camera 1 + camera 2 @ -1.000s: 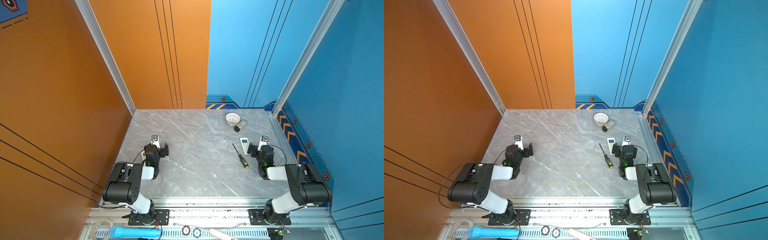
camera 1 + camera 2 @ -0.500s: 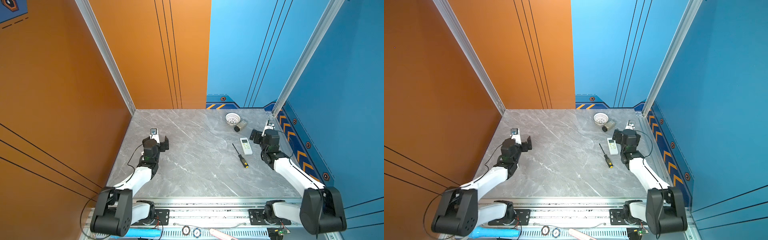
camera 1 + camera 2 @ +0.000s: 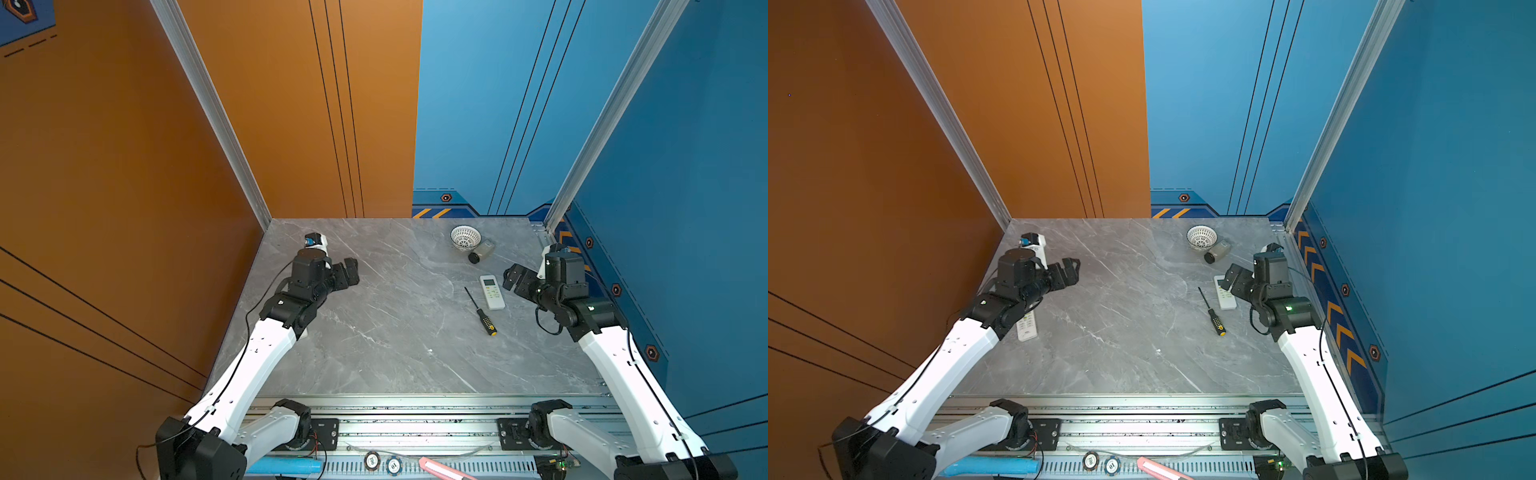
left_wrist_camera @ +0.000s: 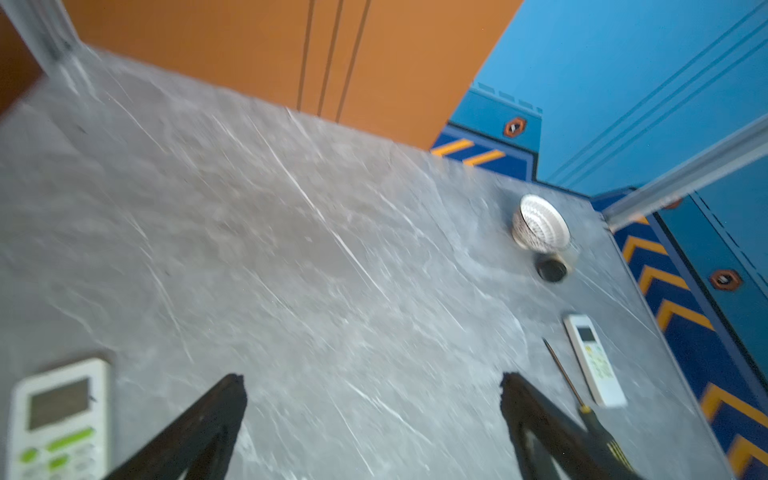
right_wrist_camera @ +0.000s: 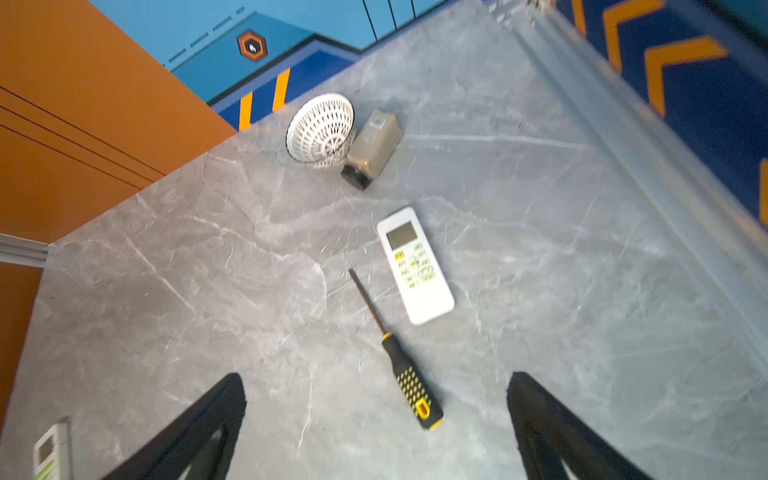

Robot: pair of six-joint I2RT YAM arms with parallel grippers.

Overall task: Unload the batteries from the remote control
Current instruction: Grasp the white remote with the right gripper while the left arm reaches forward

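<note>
1. Both arms have swung out from their folded rest over the surface (image 3: 395, 332). The left fingers (image 4: 216, 411) and right fingers (image 5: 220, 409) are spread wide and empty.
2. Batteries are unseen, likely inside the face-up remotes. The right remote (image 3: 492, 292) lies beside the screwdriver (image 3: 481, 311), and the left remote (image 3: 1027, 326) is near the left edge.
3. Only the approach is under way; unloading is not begun.

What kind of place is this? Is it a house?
Probably a robot practice booth, not a house: two robot arms on a metal rail, a grey table boxed in by orange and blue walls, a remote and screwdriver laid out.
</note>
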